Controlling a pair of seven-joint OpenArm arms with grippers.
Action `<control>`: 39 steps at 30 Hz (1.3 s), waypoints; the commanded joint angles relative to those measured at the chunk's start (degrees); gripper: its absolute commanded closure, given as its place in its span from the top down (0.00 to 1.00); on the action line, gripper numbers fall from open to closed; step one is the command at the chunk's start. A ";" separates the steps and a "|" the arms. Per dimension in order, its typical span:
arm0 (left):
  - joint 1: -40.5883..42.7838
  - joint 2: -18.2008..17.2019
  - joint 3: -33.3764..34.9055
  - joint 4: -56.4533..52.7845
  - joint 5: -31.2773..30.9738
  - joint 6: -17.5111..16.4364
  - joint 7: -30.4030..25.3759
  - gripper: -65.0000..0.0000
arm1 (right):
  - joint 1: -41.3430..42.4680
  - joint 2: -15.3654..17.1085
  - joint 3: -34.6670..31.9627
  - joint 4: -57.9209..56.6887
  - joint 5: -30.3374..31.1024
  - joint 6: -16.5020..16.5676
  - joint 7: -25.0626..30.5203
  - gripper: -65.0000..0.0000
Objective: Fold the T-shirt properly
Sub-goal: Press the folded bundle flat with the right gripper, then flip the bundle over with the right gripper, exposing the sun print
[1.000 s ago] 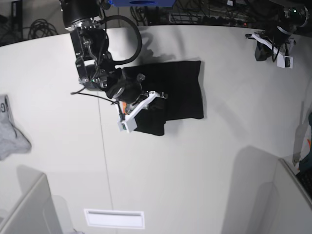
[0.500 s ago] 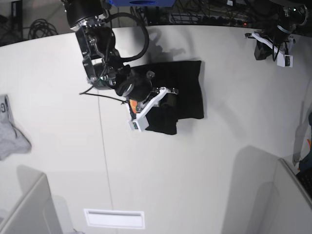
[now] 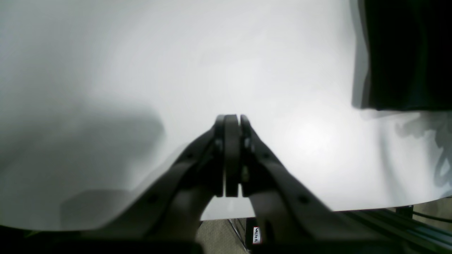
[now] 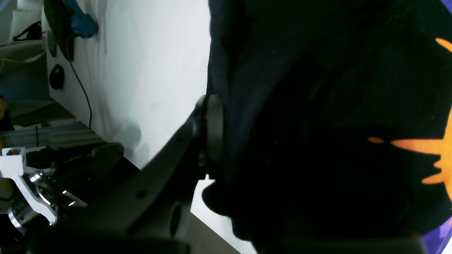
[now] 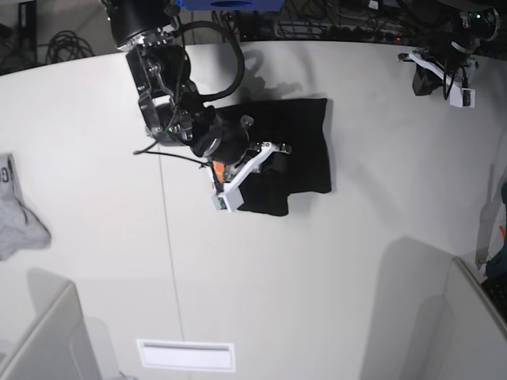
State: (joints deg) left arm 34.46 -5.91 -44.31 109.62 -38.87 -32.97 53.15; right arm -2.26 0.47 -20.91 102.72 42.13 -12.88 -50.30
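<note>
The T-shirt (image 5: 297, 146) is found partly folded on the far middle of the table (image 5: 317, 277), its long axis running left to right. The right gripper (image 5: 265, 162) is set over the shirt's near-left part and is seen clamped on a fold of black cloth — orange print shows beside it in the wrist view. The left gripper (image 3: 231, 121) is held with jaws together on nothing, at the far right corner, well apart from the shirt. The right arm is judged the nearer — the unfolded cloth lies rightward from its claw.
</note>
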 commanded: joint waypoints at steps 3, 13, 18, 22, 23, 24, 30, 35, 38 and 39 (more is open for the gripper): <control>0.31 -0.64 -0.39 0.75 -0.73 -0.30 -1.06 0.00 | 0.81 -0.34 -0.15 0.89 0.99 0.36 0.50 0.00; 0.22 -0.73 -0.83 0.75 -0.73 -0.30 -1.06 0.00 | 1.16 -0.34 -0.68 -2.63 0.99 0.36 0.50 0.48; 0.22 -0.73 -0.83 0.75 -0.73 -0.30 -1.06 0.00 | 2.31 -0.34 -5.34 -3.24 0.99 0.36 0.50 0.47; 0.22 -0.73 -0.83 0.75 -0.73 -0.30 -1.06 0.00 | 4.59 -0.43 -10.43 -7.82 1.08 0.36 0.50 0.47; 0.22 -0.73 -0.83 0.75 -0.73 -0.30 -1.15 0.00 | 5.56 -0.43 -12.19 -8.87 1.26 0.36 0.59 0.47; 0.22 -0.73 -0.83 0.75 -0.73 -0.30 -1.15 0.00 | 6.44 -0.43 -14.04 -9.57 1.34 0.36 0.50 0.47; 0.22 -0.73 -0.83 0.75 -0.73 -0.30 -1.23 0.00 | 12.50 -0.60 -25.82 -10.01 1.43 0.36 -0.64 0.47; -0.66 -0.90 -1.00 0.75 -0.73 -0.30 -1.15 0.00 | 15.67 -3.24 -29.86 -8.17 1.17 0.36 -7.59 0.47; -0.83 -0.90 -1.00 0.75 -0.73 -0.30 -1.15 0.00 | 15.84 -2.62 -28.98 -1.13 0.99 0.27 -9.34 0.47; -0.92 -1.08 -1.00 0.75 -0.73 -0.30 -1.15 0.00 | 15.76 -1.83 -27.93 1.06 0.99 -0.08 -9.70 0.47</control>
State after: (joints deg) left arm 33.23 -6.33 -44.93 109.58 -38.89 -32.97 53.12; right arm 12.38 -1.39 -49.32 103.26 43.18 -13.02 -60.55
